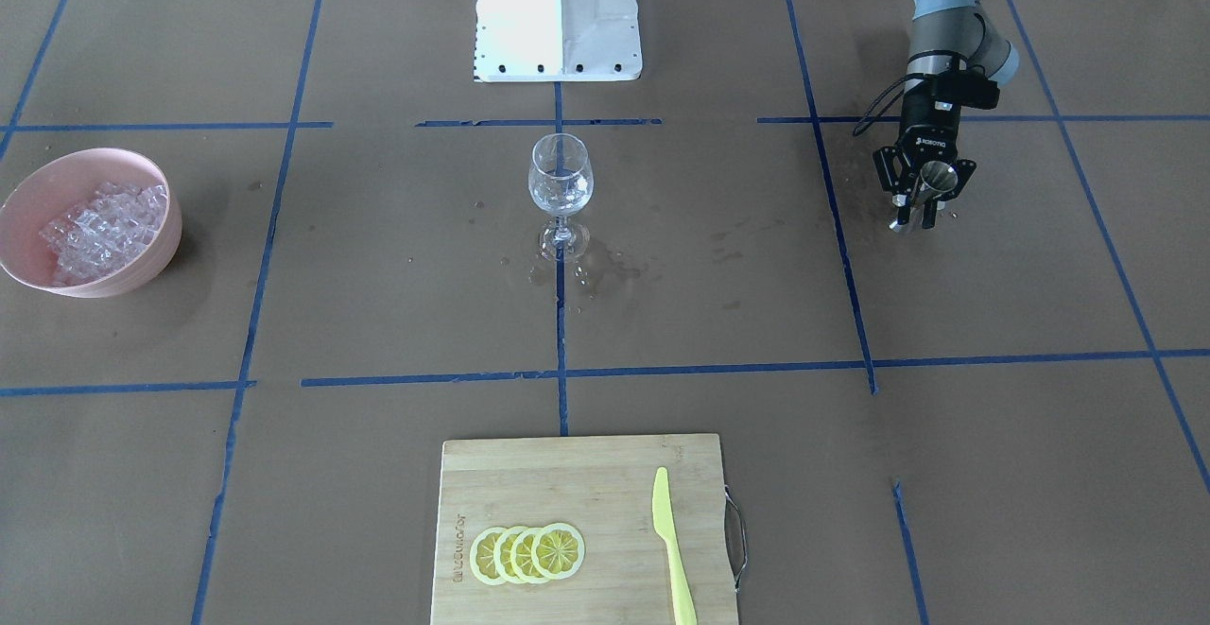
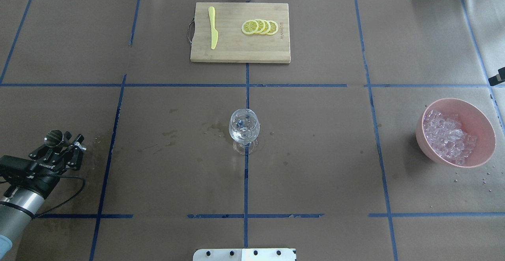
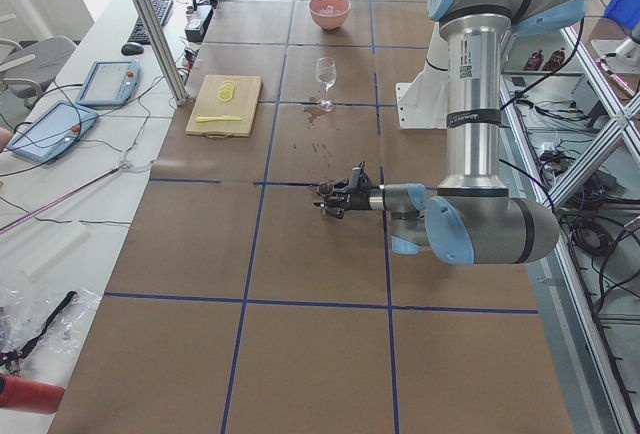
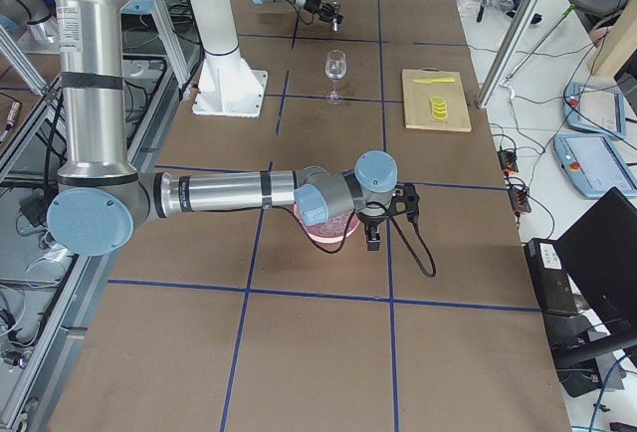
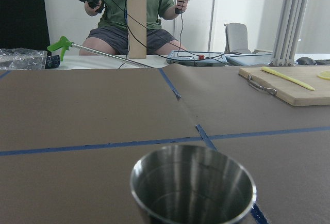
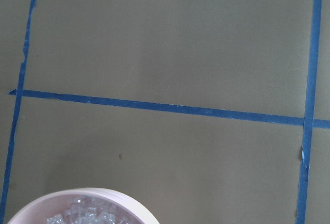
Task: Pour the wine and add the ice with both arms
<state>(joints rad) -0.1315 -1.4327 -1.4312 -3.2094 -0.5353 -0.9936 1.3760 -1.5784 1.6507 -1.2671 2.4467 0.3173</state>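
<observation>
The left gripper point(image 1: 924, 204) hung in the upper right of the front-facing view, its fingers opening around a small metal cup point(image 1: 934, 174) that stood on the table, mouth upward. From the left wrist view the cup looked empty, though so clear a liquid would hardly show. The wine glass point(image 1: 560, 181) stood upright in the middle of the frame, well apart from the cup, with wet spots point(image 1: 605, 266) on the paper around its foot. Glints low in its bowl may have been the wine; I could not be sure.

The ice point(image 1: 99, 228) lay heaped in the pink bowl point(image 1: 161, 242) at the left edge. The right gripper point(image 4: 373, 241) showed in the right side view, low in the middle of the frame just beside the bowl, and whether it was spread or pressed together I could not tell.

To my eye the pouring looked done and the ice was the step in hand. It would call for the right arm to come over the bowl's rim, not against its wall, and pinch one cube squarely, since wet cubes slip. The release should be low over the glass's mouth, as a tall stemmed glass tips easily. The left arm would do best to leave the cup standing and stay out of the way.
</observation>
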